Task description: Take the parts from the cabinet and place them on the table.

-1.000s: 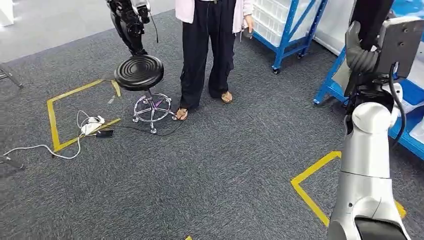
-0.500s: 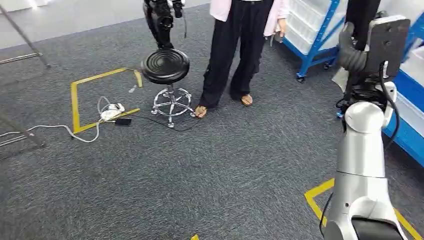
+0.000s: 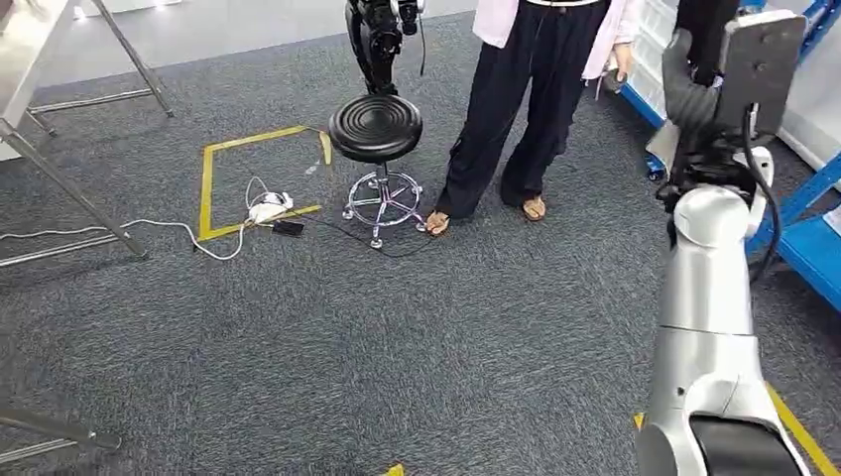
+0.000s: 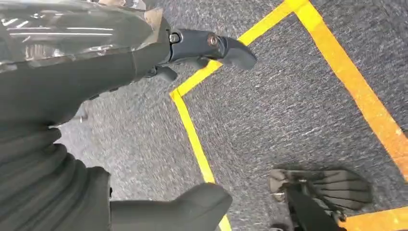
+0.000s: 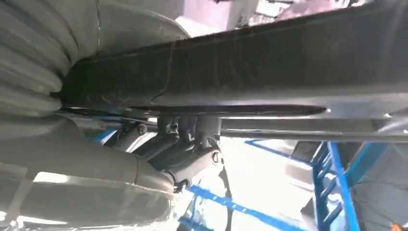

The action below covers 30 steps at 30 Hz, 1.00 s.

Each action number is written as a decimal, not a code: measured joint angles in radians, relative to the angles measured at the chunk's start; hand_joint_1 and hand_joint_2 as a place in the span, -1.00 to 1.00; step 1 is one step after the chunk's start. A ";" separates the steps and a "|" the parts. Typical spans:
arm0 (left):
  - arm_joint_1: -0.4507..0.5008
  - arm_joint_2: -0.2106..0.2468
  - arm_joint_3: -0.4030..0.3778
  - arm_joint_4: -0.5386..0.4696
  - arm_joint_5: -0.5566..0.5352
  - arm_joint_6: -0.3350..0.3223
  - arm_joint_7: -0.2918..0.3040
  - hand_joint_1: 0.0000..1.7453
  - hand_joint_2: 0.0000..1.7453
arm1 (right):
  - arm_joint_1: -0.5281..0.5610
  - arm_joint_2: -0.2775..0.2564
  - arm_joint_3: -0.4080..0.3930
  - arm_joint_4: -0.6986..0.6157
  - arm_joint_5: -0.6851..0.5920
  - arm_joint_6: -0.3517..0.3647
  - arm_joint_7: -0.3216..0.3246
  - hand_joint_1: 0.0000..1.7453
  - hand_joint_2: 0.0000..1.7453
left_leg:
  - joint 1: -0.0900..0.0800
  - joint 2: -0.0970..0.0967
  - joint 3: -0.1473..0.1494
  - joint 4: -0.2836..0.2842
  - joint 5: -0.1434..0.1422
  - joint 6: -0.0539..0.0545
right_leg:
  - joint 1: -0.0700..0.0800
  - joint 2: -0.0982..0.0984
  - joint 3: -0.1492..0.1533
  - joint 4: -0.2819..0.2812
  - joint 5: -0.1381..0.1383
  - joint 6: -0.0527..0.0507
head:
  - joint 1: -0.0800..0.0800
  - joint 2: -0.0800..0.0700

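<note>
Swinging left, my view slides stool (image 3: pixel 375 127) and person (image 3: pixel 540 99) rightward; right hand (image 3: pixel 729 74) grips a dark flat part (image 3: pixel 762 67), left hand (image 4: pixel 144 62) loose and holding nothing, and mid-turn jolts could slip it.

Floor carpet (image 3: pixel 298 337): rough grey pile. Stool (image 3: pixel 376 127): matt black seat (chromed metal base). Right arm (image 3: pixel 706 288): smooth silver.

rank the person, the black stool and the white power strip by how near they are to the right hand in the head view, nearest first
From the right hand:
1. Person, just to its left.
2. Black stool, farther left, beside the person.
3. White power strip, farthest left, by the yellow tape square.
</note>
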 joint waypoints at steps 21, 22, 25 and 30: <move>-0.009 -0.015 0.024 -0.002 0.010 0.011 -0.005 -1.00 1.00 | 0.000 0.022 -0.015 0.048 -0.020 -0.012 -0.021 1.00 1.00 | -0.001 -0.076 0.119 -0.210 0.105 0.047 | -0.017 0.017 -0.043 0.056 -0.004 0.061 | 0.007 0.000; -0.008 -0.014 0.024 -0.002 0.009 0.011 -0.005 -1.00 1.00 | 0.000 0.022 -0.014 0.051 -0.020 -0.012 -0.022 1.00 1.00 | 0.000 -0.086 0.114 -0.201 0.100 0.038 | -0.026 0.050 -0.020 0.004 0.002 0.067 | 0.009 0.000; -0.005 -0.015 0.024 -0.001 0.006 0.011 -0.004 -1.00 1.00 | 0.003 0.026 -0.015 0.053 -0.019 -0.012 -0.026 1.00 1.00 | 0.001 -0.108 0.103 -0.199 0.103 0.019 | -0.008 0.031 -0.014 0.003 0.005 0.041 | 0.008 0.000; -0.001 -0.016 0.024 -0.001 0.001 0.010 0.002 -1.00 1.00 | 0.002 0.035 -0.019 0.052 -0.010 -0.012 -0.026 1.00 1.00 | 0.002 -0.010 0.045 -0.084 0.037 -0.001 | -0.008 -0.004 -0.008 -0.004 0.010 0.008 | 0.002 0.000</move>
